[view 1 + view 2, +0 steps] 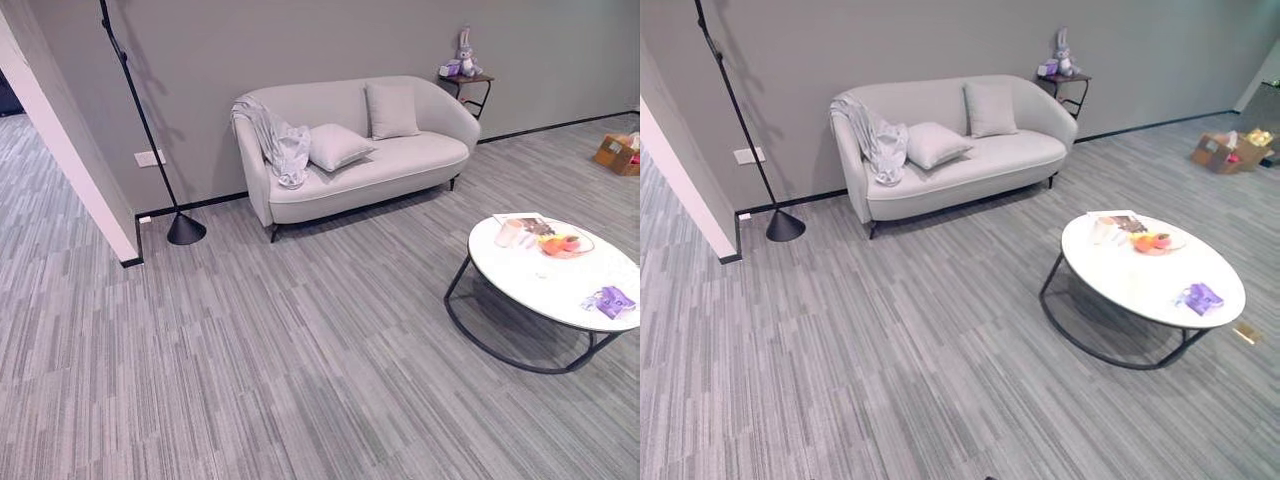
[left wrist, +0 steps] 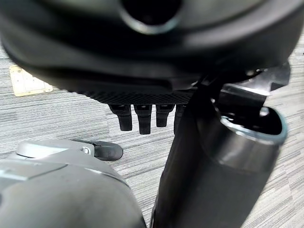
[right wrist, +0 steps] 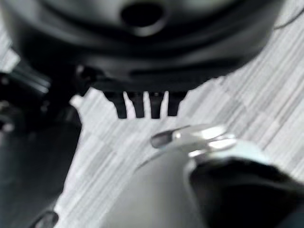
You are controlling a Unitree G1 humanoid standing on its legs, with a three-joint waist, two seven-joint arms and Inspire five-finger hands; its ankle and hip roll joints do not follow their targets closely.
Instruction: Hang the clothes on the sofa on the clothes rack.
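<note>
A pale grey garment hangs crumpled over the left armrest of a light grey sofa against the far wall; the garment trails down onto the seat. Two matching cushions rest on the sofa. A slanted black pole on a cone base stands left of the sofa. My left hand hangs above the carpet with straight fingers and holds nothing. My right hand hangs the same way, fingers straight and empty. Both hands are far from the sofa.
A round white table on a black frame stands at the right, carrying a fruit plate and a purple object. A side table with a plush rabbit sits behind the sofa. A cardboard box lies far right. A wall corner juts in at left.
</note>
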